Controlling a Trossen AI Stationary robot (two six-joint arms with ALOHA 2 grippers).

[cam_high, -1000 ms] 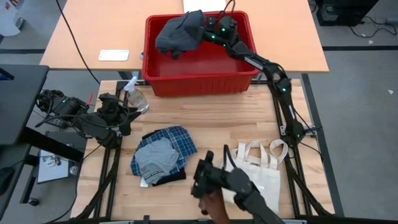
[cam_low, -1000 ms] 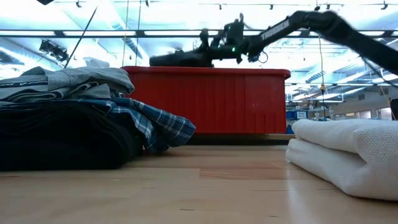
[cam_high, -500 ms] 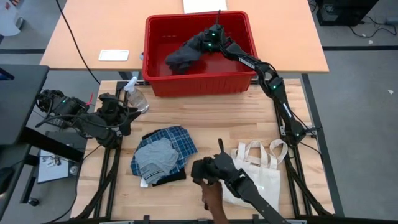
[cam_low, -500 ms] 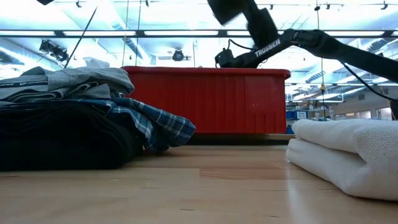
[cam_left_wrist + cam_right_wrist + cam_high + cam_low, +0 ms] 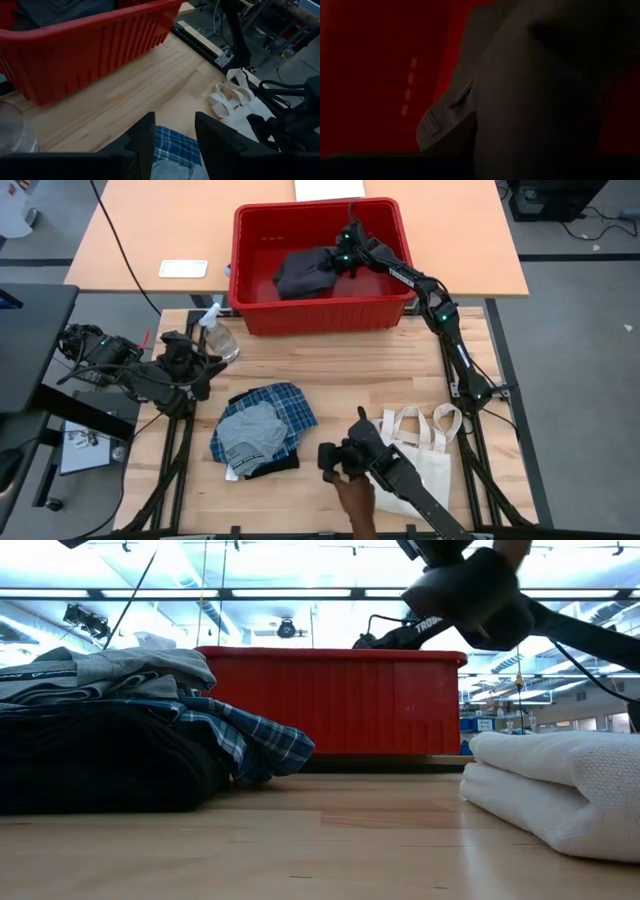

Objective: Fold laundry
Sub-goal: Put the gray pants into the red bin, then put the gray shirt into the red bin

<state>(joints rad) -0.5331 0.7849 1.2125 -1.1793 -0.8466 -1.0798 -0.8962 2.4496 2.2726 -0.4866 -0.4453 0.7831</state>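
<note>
The laundry sits in two places. We record a dark grey soft cloth garment [image 5: 303, 273] lying crumpled inside the red rectangular plastic bin [image 5: 322, 314], which stands at the far edge of the pale wooden bench [image 5: 380, 375]. The right gripper [image 5: 340, 258] is down in the bin at that garment's edge; its jaws are opening to release the cloth, and the right wrist view shows only dark fabric [image 5: 530, 100] filling the frame against red plastic.

A folded pile rests on the bench nearer the front: a light grey garment [image 5: 248, 432] on top, a blue-and-white plaid garment [image 5: 288, 408] beneath it, and a black garment [image 5: 270, 468] at the bottom.

The left gripper [image 5: 185, 360] waits over the bench's left side, its jaws parted and holding nothing.

A cream canvas tote bag with loop handles [image 5: 425, 448] lies right of the pile. A clear spray bottle [image 5: 217, 335] stands near the bin's left corner. A person's hand [image 5: 352, 492] holds a dark device over the bench's front edge.
</note>
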